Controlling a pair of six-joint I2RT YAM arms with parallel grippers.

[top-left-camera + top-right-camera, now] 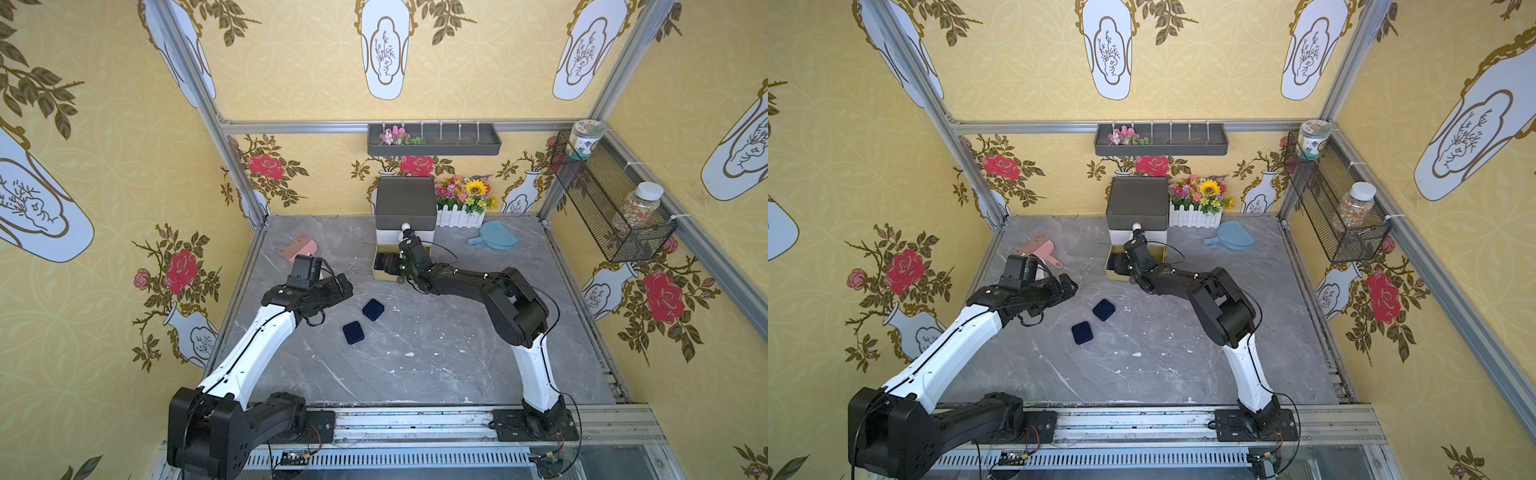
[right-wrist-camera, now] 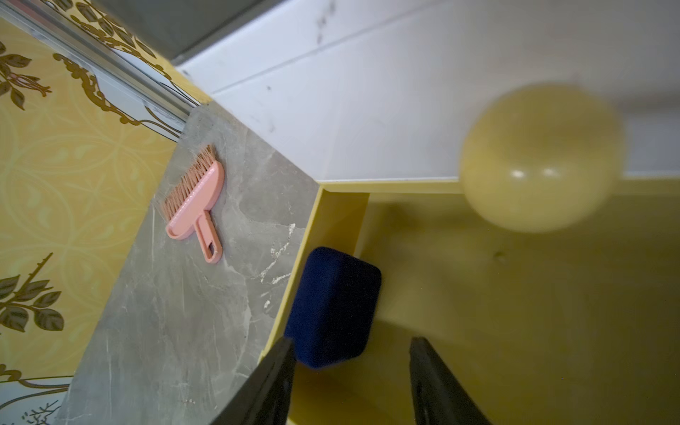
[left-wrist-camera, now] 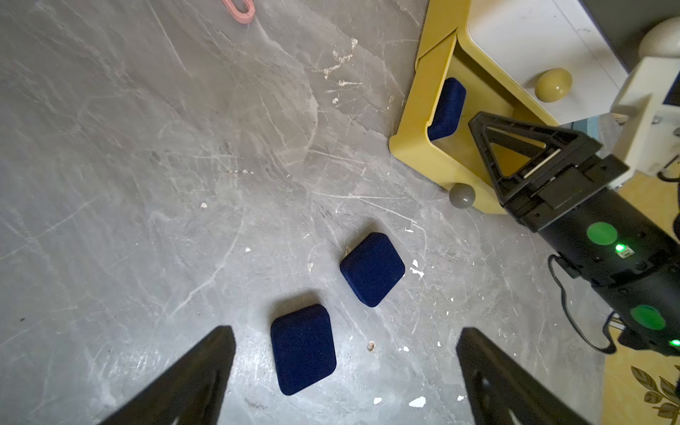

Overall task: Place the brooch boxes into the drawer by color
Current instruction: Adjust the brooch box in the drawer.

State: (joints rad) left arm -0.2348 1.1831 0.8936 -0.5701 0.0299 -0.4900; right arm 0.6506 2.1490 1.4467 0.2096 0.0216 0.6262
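The drawer chest (image 1: 405,203) (image 1: 1137,199) stands at the back middle, with its olive-yellow bottom drawer (image 3: 412,147) (image 2: 342,220) pulled out. One navy brooch box (image 2: 333,305) (image 3: 447,108) leans on edge against the drawer's side wall inside. My right gripper (image 2: 353,340) (image 1: 388,264) hovers over that drawer, open; the box sits by one fingertip, clear of the other. Two more navy brooch boxes (image 1: 372,309) (image 1: 353,332) (image 3: 372,268) (image 3: 302,349) lie flat on the table. My left gripper (image 3: 346,333) (image 1: 345,286) hangs wide open above them, holding nothing.
A pink brush (image 1: 299,248) (image 2: 195,206) lies back left, a blue dustpan (image 1: 494,239) back right. A flower fence (image 1: 463,199) stands beside the chest. A grey wall tray (image 1: 434,139) and a wire basket (image 1: 611,199) with jars hang on the walls.
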